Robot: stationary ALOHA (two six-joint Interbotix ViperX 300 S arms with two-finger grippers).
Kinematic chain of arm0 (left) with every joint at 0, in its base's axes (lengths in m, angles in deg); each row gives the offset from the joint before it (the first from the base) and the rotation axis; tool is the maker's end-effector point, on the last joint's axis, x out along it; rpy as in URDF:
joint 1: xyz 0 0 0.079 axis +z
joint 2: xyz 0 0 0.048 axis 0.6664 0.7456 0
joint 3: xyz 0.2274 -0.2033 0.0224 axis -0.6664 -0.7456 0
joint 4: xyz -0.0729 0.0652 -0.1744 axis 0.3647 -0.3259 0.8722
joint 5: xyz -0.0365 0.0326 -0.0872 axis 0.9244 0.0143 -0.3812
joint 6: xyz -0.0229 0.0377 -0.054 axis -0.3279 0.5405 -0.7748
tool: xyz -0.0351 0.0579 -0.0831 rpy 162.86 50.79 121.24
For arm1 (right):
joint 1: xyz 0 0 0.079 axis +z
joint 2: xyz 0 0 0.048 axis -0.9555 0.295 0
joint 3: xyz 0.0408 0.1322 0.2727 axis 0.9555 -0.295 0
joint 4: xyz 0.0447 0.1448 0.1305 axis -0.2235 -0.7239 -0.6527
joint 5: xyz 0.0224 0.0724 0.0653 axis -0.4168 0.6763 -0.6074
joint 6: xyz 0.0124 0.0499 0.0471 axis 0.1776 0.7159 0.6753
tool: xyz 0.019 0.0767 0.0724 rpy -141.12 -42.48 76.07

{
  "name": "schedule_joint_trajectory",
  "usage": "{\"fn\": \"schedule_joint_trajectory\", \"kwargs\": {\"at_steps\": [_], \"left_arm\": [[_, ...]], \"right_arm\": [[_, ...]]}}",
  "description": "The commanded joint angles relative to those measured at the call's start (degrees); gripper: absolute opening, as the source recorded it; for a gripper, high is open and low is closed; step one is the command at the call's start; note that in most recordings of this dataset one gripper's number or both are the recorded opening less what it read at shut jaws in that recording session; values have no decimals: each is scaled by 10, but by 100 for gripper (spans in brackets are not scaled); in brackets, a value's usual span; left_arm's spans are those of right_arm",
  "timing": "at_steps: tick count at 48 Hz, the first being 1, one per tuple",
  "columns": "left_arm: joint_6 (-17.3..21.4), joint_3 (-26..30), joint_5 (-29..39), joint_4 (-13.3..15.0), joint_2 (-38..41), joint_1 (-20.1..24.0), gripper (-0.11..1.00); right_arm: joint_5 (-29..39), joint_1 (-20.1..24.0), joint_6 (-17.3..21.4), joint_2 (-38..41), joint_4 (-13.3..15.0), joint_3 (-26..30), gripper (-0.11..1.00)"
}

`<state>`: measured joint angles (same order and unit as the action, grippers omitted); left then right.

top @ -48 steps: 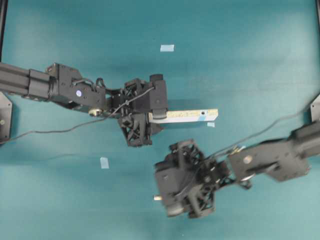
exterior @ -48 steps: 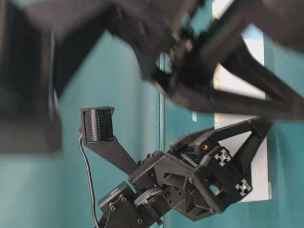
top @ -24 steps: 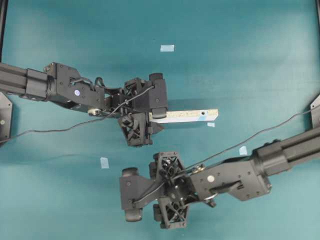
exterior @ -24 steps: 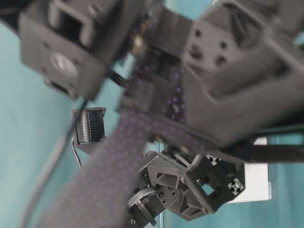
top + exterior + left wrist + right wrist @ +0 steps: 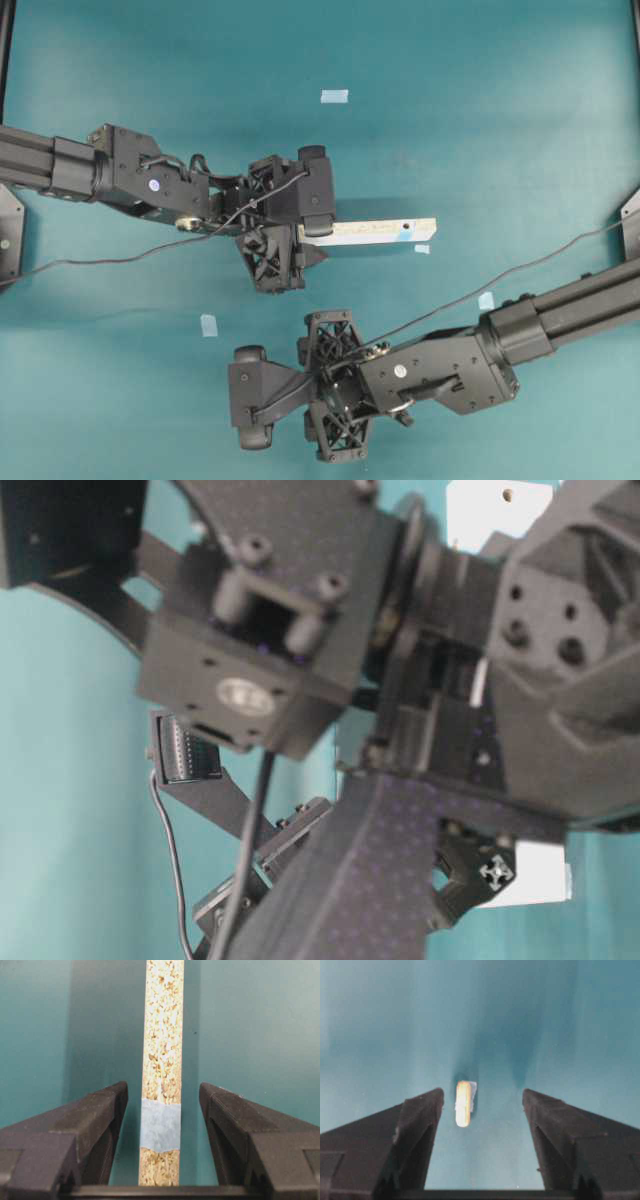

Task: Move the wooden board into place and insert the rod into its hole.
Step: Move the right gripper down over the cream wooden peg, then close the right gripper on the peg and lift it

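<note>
surface: teal tabletop (image 5: pixel 520 120) (matte); marks: pale-blue tape squares (image 5: pixel 334 96); light: even, soft shadows

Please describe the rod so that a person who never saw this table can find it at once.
Start at the right gripper, low on the teal table. The rod lies on the table between its open fingers. It is a short cream cylinder, unlike the flat light-blue tape squares.

The wooden board (image 5: pixel 380 232) lies across the table (image 5: pixel 500 120) near its middle, its long axis running from nine to three o'clock. The hole (image 5: pixel 405 231) sits near the three o'clock end. The left gripper (image 5: pixel 300 228) straddles the nine o'clock end, a jaw on either side. At about six o'clock from the board, well apart, the right gripper (image 5: pixel 481 1110) straddles the rod (image 5: pixel 463 1103), which seems to lie on the table.
</note>
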<state>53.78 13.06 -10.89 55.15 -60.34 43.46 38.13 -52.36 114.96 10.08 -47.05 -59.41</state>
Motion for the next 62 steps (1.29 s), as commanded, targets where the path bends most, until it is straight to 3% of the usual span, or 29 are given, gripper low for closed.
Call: {"fn": "schedule_joint_trajectory", "kwargs": {"at_steps": [1,25,38,55,62], "left_arm": [[-5,9,-1,-2,-23,-1,58],[-5,9,-1,-1,-23,-1,58],[-5,6,-1,-1,-23,0,58],[-6,5,-1,-1,-23,-1,58],[-5,5,-1,-1,-23,-1,58]], "right_arm": [[-10,4,-1,-12,0,15,68],[-9,4,-1,11,0,36,66],[0,6,-1,11,-1,36,45],[0,6,2,11,-2,36,45],[1,6,27,11,-6,36,44]]}}
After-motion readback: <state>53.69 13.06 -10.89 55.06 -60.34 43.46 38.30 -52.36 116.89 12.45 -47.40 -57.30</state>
